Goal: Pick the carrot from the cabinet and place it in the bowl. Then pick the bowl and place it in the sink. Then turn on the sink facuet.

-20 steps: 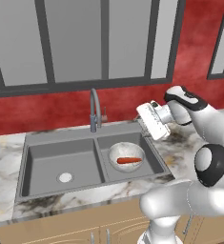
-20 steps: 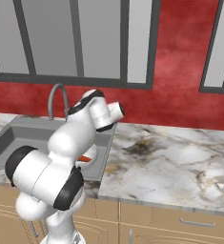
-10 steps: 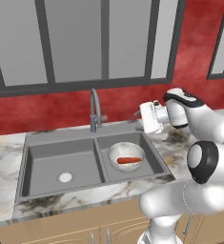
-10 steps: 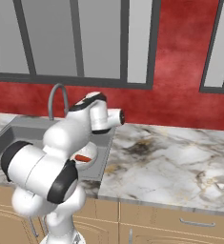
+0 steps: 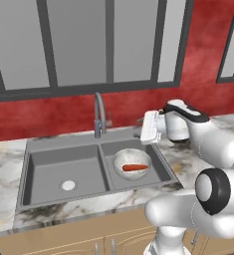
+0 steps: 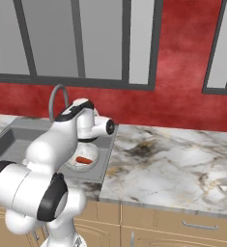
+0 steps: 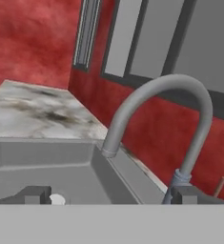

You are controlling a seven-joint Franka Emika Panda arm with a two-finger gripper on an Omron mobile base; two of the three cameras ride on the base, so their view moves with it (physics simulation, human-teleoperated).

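With carrot [image 5: 135, 168] in bowl [image 5: 122, 160], bowl in sink [image 5: 41, 164]: only faucet [image 5: 98, 110] left, at 10 o'clock from bowl. Claw [image 7: 111, 194] wide apart, holding nothing.

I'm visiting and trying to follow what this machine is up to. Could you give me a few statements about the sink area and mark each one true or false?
1. The carrot lies in the bowl. True.
2. The bowl sits on the marble counter. False: it rests in the sink, in the basin away from the drain.
3. The end effector holds the carrot. False: it is open and holds nothing.
4. The end effector points toward the sink facuet. True.
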